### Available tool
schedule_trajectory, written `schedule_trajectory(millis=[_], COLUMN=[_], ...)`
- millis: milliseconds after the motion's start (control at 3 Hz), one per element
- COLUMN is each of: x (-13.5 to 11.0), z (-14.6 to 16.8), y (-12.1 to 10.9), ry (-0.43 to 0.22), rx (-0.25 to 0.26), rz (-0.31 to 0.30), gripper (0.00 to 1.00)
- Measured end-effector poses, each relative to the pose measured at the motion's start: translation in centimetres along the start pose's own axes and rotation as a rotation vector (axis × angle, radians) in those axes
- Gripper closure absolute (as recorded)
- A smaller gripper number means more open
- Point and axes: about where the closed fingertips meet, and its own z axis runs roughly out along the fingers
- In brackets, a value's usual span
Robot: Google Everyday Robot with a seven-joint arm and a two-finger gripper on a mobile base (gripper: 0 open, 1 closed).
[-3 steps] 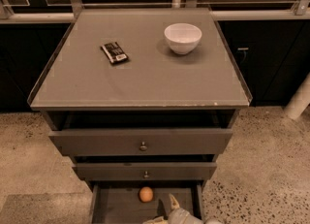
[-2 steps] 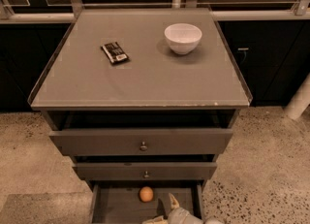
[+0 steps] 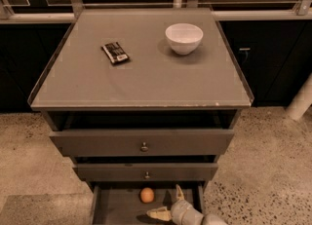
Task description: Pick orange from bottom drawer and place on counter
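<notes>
small round orange fruit (image 3: 147, 195) sitting in open grey bottom drawer (image 3: 117, 207) | just left of pale two-finger gripper (image 3: 166, 203), slightly further back | fingers spread, holding nothing yet

A small change shows. The gripper (image 3: 165, 202) has moved further into the bottom drawer (image 3: 117, 208), just right of the orange (image 3: 146, 195) and apart from it, its two fingers (image 3: 179, 194) spread as a second ago; the orange does not move.

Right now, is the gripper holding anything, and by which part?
Nothing is held. The gripper is open in the bottom drawer, beside the orange, not touching it.
</notes>
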Motion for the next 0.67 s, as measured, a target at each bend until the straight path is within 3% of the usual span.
schedule_trajectory(millis=[667], x=[0.54], z=[0.94], y=[0.51], ry=[-0.002], rx=[-0.009], rz=[0.025], gripper=[0.0])
